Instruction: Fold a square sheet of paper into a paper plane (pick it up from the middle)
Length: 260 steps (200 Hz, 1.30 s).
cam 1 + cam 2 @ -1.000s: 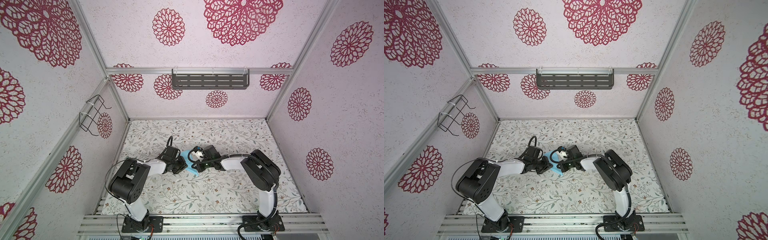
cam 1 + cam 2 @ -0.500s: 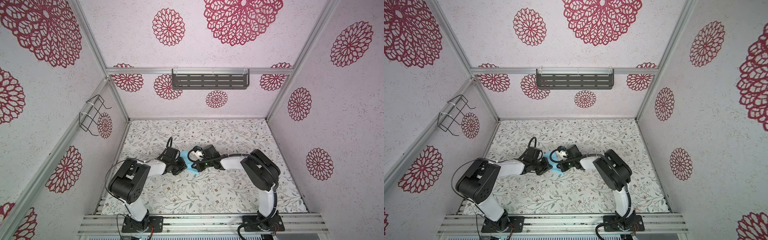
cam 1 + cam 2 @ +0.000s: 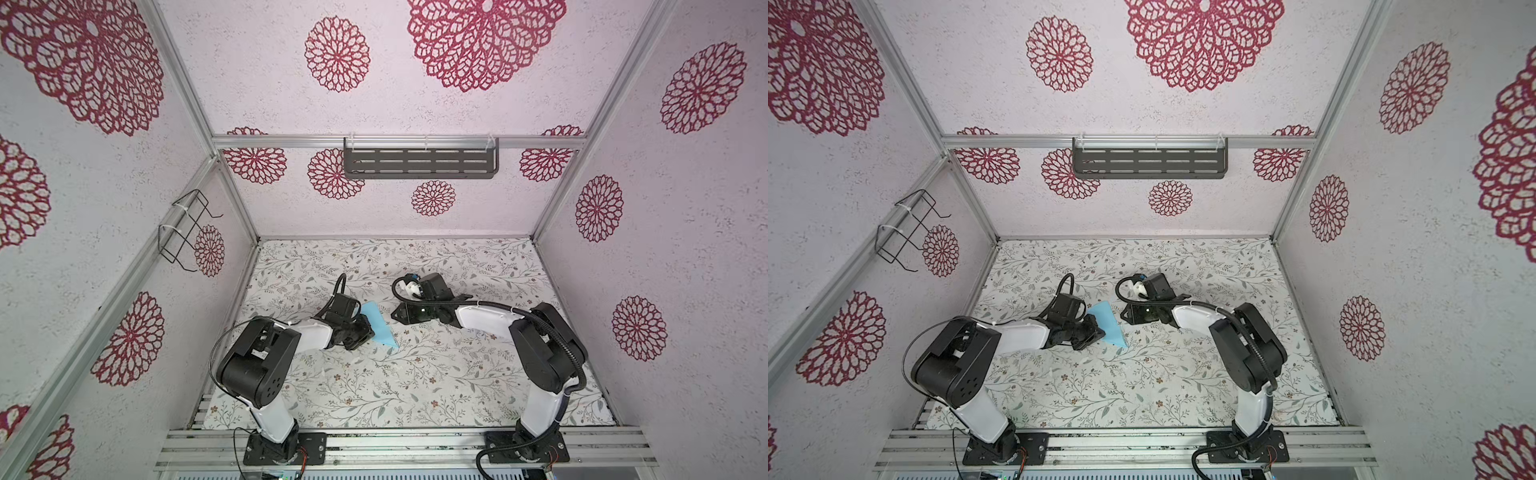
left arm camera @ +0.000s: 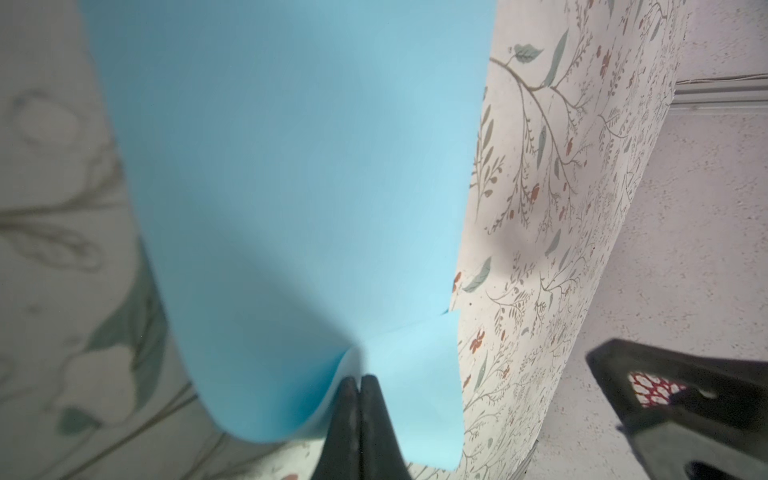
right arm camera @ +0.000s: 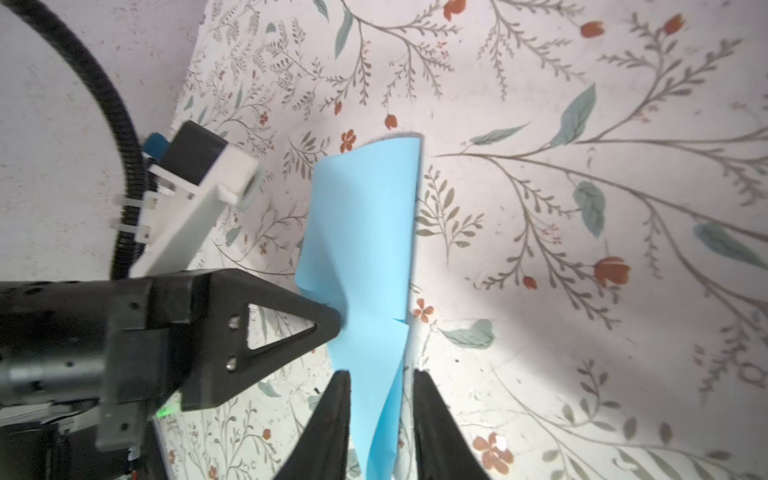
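I read L gripper pinched tight on one edge of the blue paper sheet. The sheet lies on the mat, its folded edge curled up a little at that gripper. R gripper, opposite L gripper, has its jaws partway apart above the mat, clear of the sheet, gripping nothing. Risk imo: w/ one pinch only, the sheet can sag or twist and skew the crease. R closing off-line would crumple it.
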Each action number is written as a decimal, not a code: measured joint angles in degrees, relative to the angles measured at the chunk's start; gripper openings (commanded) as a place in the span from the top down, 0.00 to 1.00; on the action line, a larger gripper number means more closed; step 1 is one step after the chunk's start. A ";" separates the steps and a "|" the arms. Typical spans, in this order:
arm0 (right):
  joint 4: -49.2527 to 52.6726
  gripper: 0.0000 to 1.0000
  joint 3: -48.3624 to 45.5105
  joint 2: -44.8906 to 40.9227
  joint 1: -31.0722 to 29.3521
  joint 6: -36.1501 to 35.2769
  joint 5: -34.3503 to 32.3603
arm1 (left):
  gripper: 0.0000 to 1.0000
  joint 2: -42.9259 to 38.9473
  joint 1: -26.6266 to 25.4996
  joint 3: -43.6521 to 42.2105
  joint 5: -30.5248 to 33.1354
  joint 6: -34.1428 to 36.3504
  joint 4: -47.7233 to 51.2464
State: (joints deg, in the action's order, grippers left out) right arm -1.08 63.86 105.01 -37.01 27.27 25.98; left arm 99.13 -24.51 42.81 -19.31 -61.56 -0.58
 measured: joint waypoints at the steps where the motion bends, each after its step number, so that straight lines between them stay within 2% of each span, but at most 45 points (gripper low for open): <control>1: 0.11 0.74 0.00 -0.04 -0.09 0.13 0.09 | 0.98 0.00 0.00 0.04 0.07 0.00 0.04; 60: 2.80 0.91 0.26 0.74 -5.66 7.45 5.05 | 0.99 0.17 -0.31 1.03 0.76 0.42 1.77; 100: 4.48 0.95 3.41 5.77 -6.62 9.88 5.70 | 0.99 0.28 -0.31 1.36 0.76 0.48 2.32; 152: 7.10 0.96 5.79 9.66 -6.38 10.36 4.98 | 0.99 0.52 -0.31 2.12 0.76 0.72 3.50; 260: 9.86 0.93 5.64 9.84 -5.79 10.25 3.21 | 0.99 0.87 -0.35 3.23 1.01 1.81 5.88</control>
State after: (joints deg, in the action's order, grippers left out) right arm 8.78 69.49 114.85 -42.81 37.52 29.19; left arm 100.01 -24.86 46.04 -18.31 -59.75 5.30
